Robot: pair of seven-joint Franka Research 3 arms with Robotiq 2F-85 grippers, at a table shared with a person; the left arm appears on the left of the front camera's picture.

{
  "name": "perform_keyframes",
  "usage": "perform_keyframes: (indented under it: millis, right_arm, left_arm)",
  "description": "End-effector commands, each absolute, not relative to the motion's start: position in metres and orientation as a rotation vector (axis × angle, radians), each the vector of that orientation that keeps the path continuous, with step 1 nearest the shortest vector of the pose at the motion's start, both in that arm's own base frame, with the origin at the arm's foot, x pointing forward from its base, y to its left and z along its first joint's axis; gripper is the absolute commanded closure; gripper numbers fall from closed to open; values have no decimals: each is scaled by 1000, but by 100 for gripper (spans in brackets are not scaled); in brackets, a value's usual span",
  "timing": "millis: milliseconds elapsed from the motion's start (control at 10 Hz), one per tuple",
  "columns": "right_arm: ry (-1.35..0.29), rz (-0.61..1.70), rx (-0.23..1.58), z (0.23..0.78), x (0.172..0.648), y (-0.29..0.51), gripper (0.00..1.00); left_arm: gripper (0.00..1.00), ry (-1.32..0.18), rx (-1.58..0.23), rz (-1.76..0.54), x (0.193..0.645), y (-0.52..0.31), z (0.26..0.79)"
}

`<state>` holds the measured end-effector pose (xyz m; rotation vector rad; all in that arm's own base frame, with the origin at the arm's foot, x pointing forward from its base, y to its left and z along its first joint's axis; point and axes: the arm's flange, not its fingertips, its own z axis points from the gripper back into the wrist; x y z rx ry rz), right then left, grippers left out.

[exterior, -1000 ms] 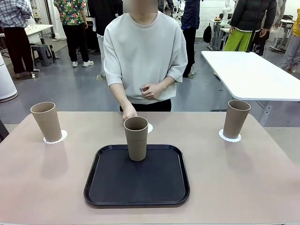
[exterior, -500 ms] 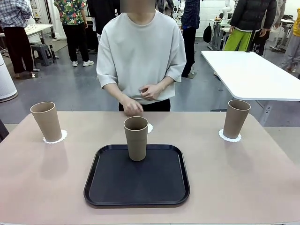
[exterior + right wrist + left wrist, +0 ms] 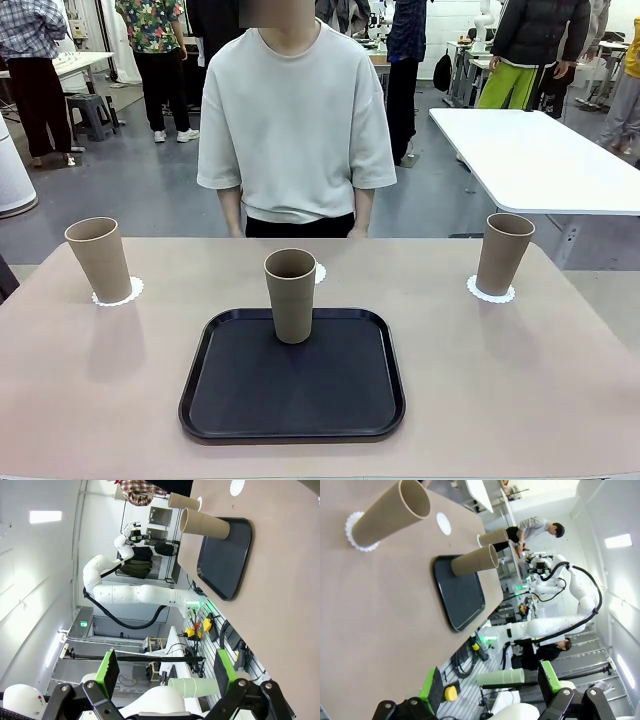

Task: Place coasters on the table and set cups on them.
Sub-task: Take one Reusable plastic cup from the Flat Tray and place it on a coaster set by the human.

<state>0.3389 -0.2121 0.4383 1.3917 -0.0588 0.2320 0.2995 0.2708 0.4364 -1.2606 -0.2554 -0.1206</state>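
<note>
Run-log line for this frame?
left cup: on left coaster | right cup: on right coaster | middle cup: on tray | middle coaster: bare, beyond tray | left tool: open | right tool: open

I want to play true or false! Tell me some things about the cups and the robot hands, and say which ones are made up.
1. The left cup stands on a coaster. True.
2. The middle cup stands on a coaster too. False: it stands on the black tray, and the middle coaster behind it is bare.
3. The right cup stands upright. True.
4. The person is holding a cup. False: the person's arms hang down and touch no cup.
5. The left gripper and the right gripper are open and hold nothing. True.
</note>
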Motion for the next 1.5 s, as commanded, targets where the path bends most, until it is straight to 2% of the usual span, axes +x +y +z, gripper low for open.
perform_keyframes:
  millis: [0, 300, 400, 600, 900, 1100, 1400]
  right_arm:
    - [-54, 232, 1401, 439, 337, -212, 0]
    - [-54, 232, 1401, 439, 337, -212, 0]
    - [-54, 232, 1401, 439, 337, -212, 0]
    - [-54, 232, 1401, 439, 337, -212, 0]
    - [-54, 232, 1401, 439, 337, -212, 0]
    - [-54, 232, 1401, 439, 337, -212, 0]
    - [-54, 232, 1401, 439, 337, -212, 0]
  left_arm:
    - [0, -261, -1261, -112, 299, 271, 439]
    - [0, -255, -1261, -121, 300, 271, 436]
    - [0, -301, -1244, -304, 294, 260, 454]
    - [0, -314, -955, -498, 307, 197, 514]
    - [0, -268, -791, -809, 319, 98, 577]
    - [0, -226, -733, -910, 333, 36, 579]
    - [0, -324, -599, -1052, 349, -46, 540]
